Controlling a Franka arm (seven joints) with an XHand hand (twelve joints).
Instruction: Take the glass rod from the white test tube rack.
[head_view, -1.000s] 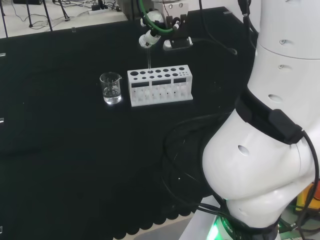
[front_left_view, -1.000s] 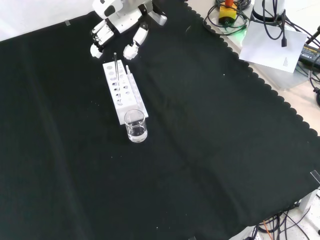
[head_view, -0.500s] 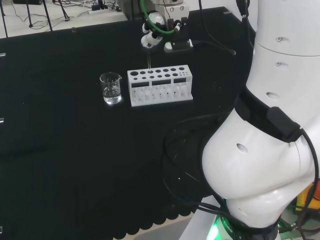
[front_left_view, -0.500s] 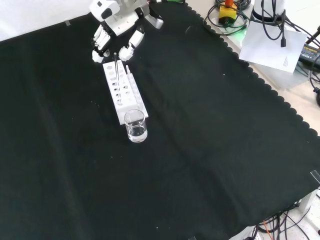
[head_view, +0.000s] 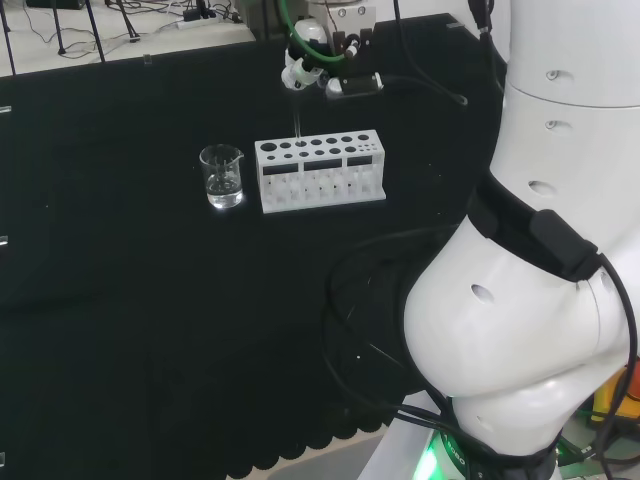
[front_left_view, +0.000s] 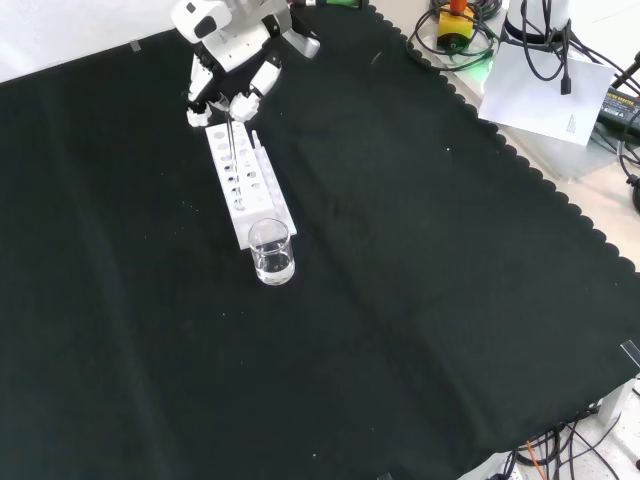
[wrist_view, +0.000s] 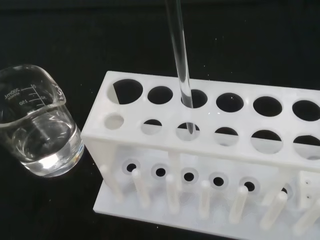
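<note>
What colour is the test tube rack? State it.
White, clearest in the wrist view: test tube rack.

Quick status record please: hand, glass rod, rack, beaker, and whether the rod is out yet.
hand: above the rack's far end in the front view, fingers curled round the rod's top
glass rod: upright, lower end in a rack hole
white test tube rack: on the black cloth
beaker: beside the rack, holds clear liquid
rod out: not yet

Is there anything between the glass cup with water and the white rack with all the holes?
No. In the head view just a thin strip of bare black cloth separates the beaker from the rack.
</note>
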